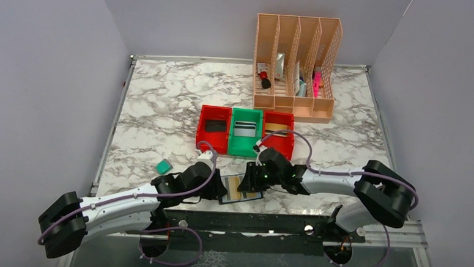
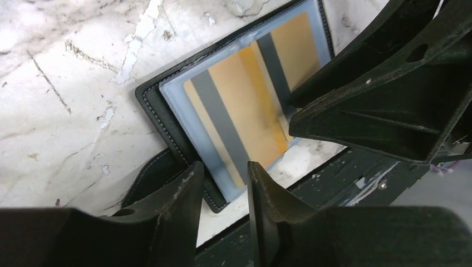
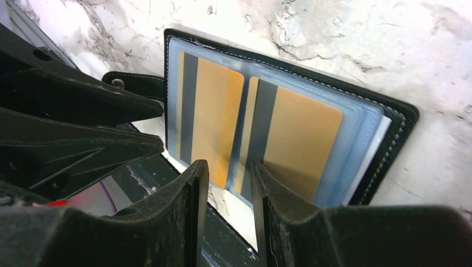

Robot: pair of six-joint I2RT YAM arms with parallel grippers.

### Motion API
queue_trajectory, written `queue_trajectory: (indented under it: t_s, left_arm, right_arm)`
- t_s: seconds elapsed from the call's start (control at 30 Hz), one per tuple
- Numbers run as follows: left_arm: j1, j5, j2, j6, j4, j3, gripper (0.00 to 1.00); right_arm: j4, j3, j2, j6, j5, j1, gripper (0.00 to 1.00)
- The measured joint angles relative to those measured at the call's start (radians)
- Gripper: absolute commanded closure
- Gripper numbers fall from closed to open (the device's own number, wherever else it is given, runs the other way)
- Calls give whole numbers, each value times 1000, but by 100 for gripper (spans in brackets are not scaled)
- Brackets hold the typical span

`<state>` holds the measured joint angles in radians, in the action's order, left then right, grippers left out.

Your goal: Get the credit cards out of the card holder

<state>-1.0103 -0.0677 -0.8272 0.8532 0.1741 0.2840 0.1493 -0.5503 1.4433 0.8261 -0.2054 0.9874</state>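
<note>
The black card holder (image 1: 242, 190) lies open on the marble table by the near edge. Its blue-grey pockets hold two gold cards with dark stripes, one on the left (image 3: 214, 111) and one on the right (image 3: 300, 139). They also show in the left wrist view (image 2: 245, 105). The strap tab (image 3: 133, 83) sticks out on the left side. My left gripper (image 2: 225, 178) hovers at the holder's near left corner (image 2: 161, 119), jaws slightly apart and empty. My right gripper (image 3: 229, 172) sits over the near edge between the two cards, jaws slightly apart and empty.
A row of a red bin (image 1: 214, 127), a green bin (image 1: 245, 133) and a red bin (image 1: 278, 132) stands just behind the grippers, with flat items inside. A peach file organiser (image 1: 296, 66) is at the back. A small green object (image 1: 163, 166) lies left. The black rail (image 1: 266, 224) borders the near edge.
</note>
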Motion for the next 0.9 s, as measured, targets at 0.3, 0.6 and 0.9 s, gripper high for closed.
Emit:
queue_trajectory:
  t_s: [0.3,0.6,0.9]
  left_arm:
    - [0,15,-35,6,-50,-48,72]
    - [0,18,-42,15,-85,-64,80]
    - [0,19,-45,18,-94,-68,67]
  right_arm:
    - [84,0,69,28,-71,0,64]
    - [150,5,85,95,-101,0,64]
    - [143,38,66,167,-63,0,63]
